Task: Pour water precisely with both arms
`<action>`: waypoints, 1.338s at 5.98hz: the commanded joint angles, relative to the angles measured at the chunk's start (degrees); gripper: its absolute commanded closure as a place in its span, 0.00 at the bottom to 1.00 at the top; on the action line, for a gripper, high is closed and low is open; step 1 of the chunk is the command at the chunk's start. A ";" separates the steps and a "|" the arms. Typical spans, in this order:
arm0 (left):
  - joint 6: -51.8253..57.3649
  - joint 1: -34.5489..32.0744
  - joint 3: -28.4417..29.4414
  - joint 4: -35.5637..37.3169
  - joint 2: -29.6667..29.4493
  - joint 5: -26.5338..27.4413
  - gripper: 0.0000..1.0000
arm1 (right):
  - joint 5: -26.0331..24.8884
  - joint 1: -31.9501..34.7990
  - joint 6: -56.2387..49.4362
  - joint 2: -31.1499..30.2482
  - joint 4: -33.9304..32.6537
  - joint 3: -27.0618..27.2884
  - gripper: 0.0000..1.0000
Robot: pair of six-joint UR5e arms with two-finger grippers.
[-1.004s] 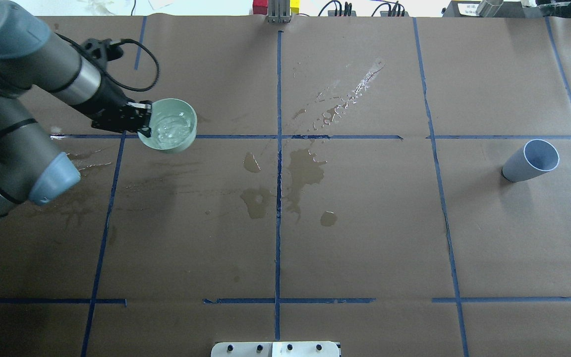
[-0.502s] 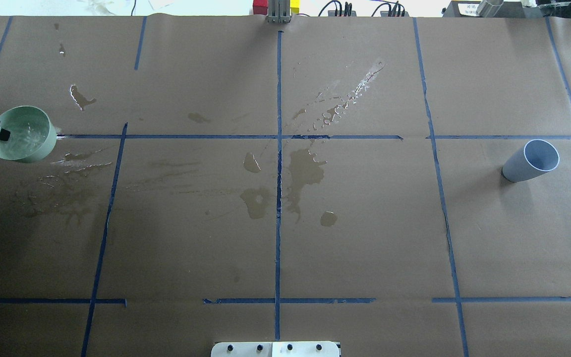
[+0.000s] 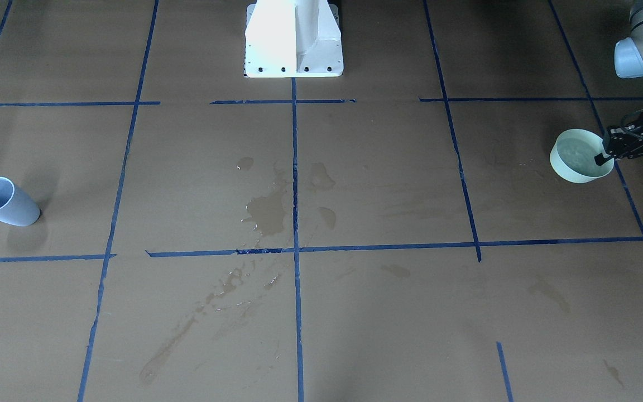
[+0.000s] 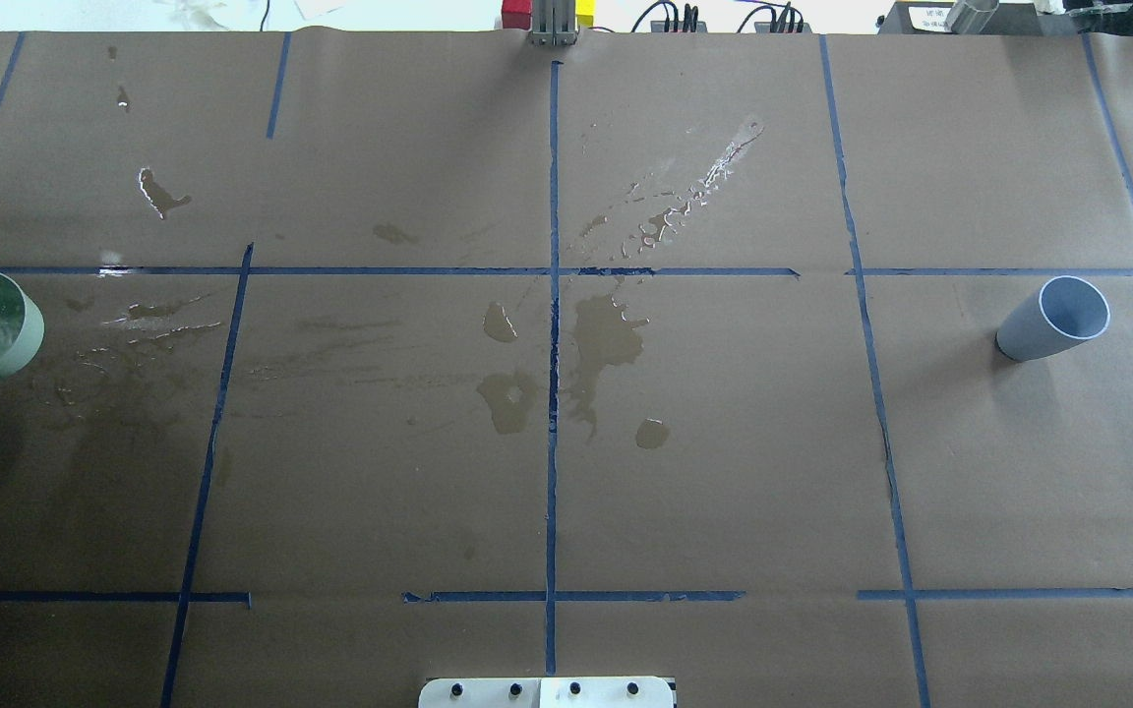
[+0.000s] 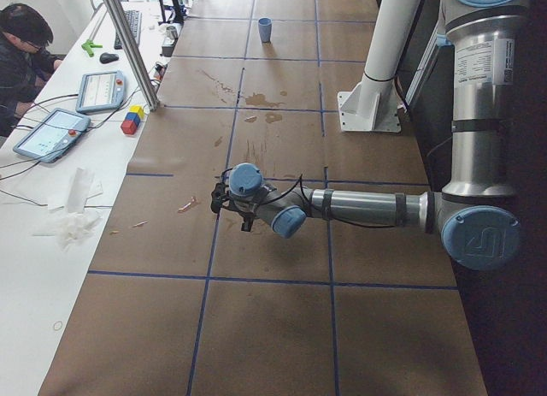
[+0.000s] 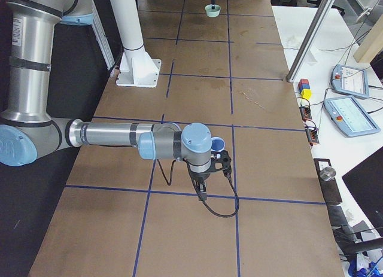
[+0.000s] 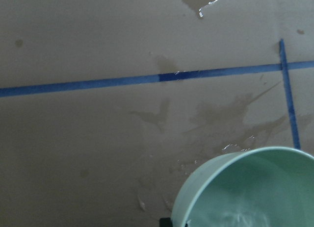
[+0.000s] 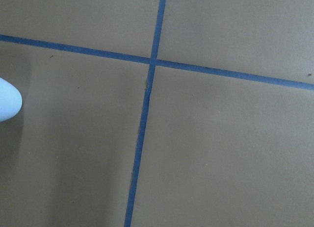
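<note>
- the left gripper (image 3: 601, 158) has its jaws pinched on the rim of the green cup (image 3: 568, 168), far out on the robot's left.
- the water (image 3: 577, 152) is in that cup.
- the right gripper (image 6: 201, 184) is near the blue cup (image 6: 218, 144); i cannot tell about its jaws.
</note>
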 commanded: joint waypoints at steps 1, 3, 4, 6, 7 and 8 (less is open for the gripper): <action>-8.53 0.30 6.77 -7.38 -2.51 0.15 1.00 | -0.08 0.00 -0.08 -0.04 0.09 0.00 0.00; -9.35 2.66 7.93 -7.39 -3.84 0.24 1.00 | -0.17 0.00 -0.08 -0.04 0.00 0.00 0.00; -11.36 4.41 7.85 -7.65 -4.37 0.41 1.00 | -0.08 0.00 -0.08 -0.22 0.00 0.00 0.00; -11.46 7.32 7.93 -7.66 -4.38 3.05 1.00 | -0.17 0.00 -0.08 -0.31 0.00 0.00 0.00; -11.38 7.85 8.02 -7.66 -4.38 3.14 1.00 | -0.08 0.00 0.01 -0.31 0.09 0.00 0.00; -11.38 8.21 8.54 -7.66 -4.38 3.22 0.97 | -0.17 0.00 -0.08 -0.31 0.09 0.00 0.00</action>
